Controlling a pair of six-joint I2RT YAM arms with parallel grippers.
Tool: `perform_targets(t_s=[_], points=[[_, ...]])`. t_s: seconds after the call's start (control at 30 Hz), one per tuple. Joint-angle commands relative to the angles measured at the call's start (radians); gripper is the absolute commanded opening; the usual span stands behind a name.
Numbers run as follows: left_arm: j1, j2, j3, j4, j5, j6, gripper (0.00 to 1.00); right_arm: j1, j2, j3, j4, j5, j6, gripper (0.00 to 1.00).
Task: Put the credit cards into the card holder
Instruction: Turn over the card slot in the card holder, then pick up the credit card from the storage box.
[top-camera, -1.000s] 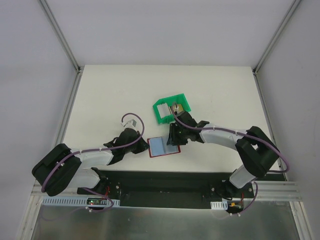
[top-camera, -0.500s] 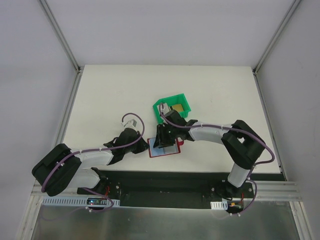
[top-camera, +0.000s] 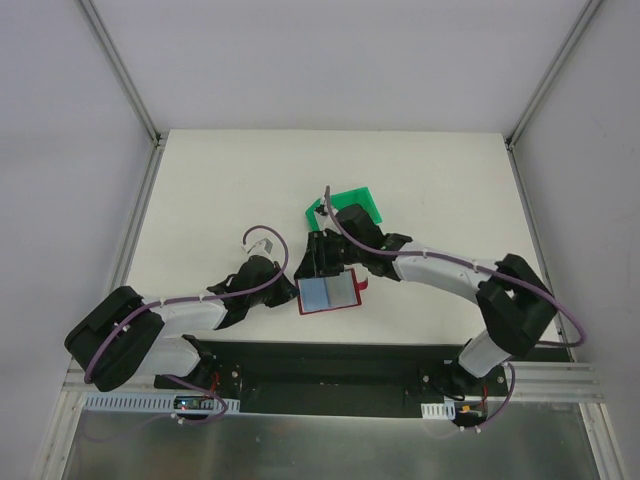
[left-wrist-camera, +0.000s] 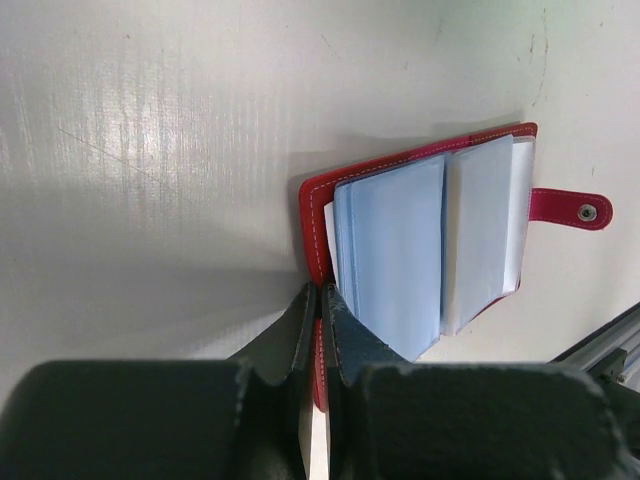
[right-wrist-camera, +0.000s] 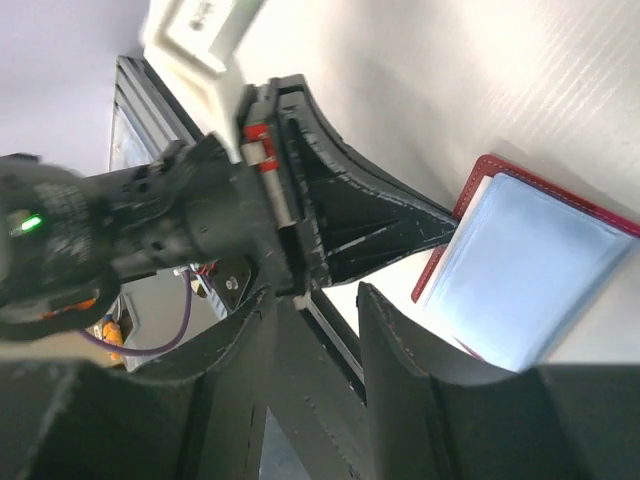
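The dark red folding card holder (left-wrist-camera: 392, 248) is steadied by closed left jaws; a card likely must be fetched by half-open, seemingly empty right jaws.

Robotics lab test cell: a white bench (top-camera: 230, 190) boxed in by plain white wall panels (top-camera: 60, 150) on aluminium posts (top-camera: 120, 70). A cabled left arm (top-camera: 190, 315) and right arm (top-camera: 450, 272) are bolted at the bench's near edge.

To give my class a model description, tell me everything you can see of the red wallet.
The wallet lies open on the white table. Its dark red cover has pale stitching; inside are pale blue-grey pockets, plastic-looking. A red tab with a metal snap sticks out from one side. The left gripper is shut on the cover's edge.
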Motion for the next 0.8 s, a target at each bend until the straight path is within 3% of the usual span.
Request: perform_targets(t_s=[0.0, 0.13, 0.27, 0.47, 0.6, 0.77], points=[[0.010, 0.020, -0.035, -0.085, -0.036, 0.014, 0.00, -0.028, -0.167, -0.067, -0.036, 0.123, -0.052, 0.41], [0.010, 0.008, -0.035, -0.083, -0.033, 0.021, 0.00, -0.096, -0.209, -0.082, -0.088, 0.169, -0.069, 0.41], [0.010, 0.002, -0.025, -0.086, -0.026, 0.035, 0.00, -0.157, -0.191, 0.034, -0.235, 0.257, -0.168, 0.46], [0.026, -0.001, 0.004, -0.114, -0.024, 0.047, 0.00, -0.246, -0.041, 0.267, -0.369, 0.283, -0.294, 0.67], [0.044, -0.004, 0.017, -0.123, -0.015, 0.061, 0.00, -0.280, 0.119, 0.457, -0.488, 0.259, -0.331, 0.71], [0.059, 0.007, 0.036, -0.129, 0.004, 0.086, 0.00, -0.302, 0.243, 0.565, -0.530, 0.238, -0.356, 0.74]])
